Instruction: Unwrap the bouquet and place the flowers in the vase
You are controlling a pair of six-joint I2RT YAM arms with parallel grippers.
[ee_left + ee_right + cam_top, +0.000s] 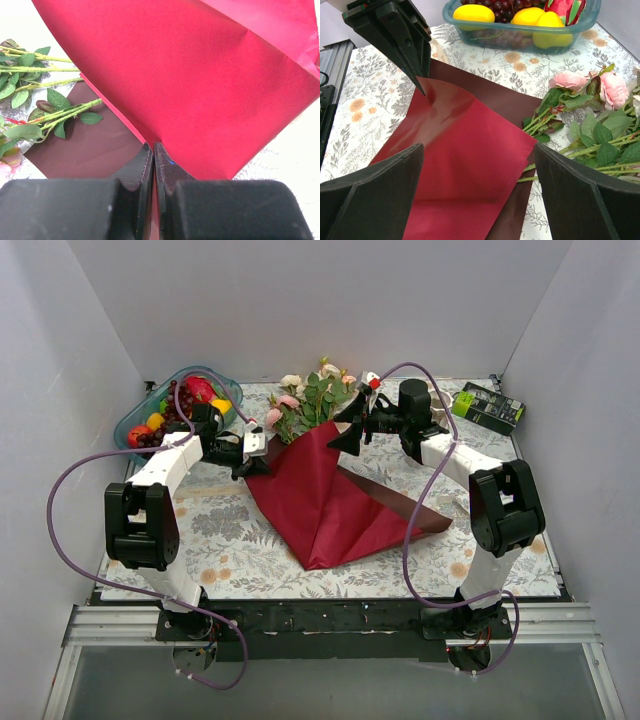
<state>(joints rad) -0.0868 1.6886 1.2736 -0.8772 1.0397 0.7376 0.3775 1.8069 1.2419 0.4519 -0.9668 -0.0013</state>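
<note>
Pinching the maroon paper (200, 85), the left gripper (153, 150) holds its corner.

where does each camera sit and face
Top external: above and behind the bases, looking down on the table; both arms show.
Left wrist: on that wrist, looking along the shut left gripper pinching the red paper.
Right wrist: on that wrist, looking past the open right gripper, across the paper to the fruit bowl.
Shared: paper and rose stems in both wrist views.
</note>
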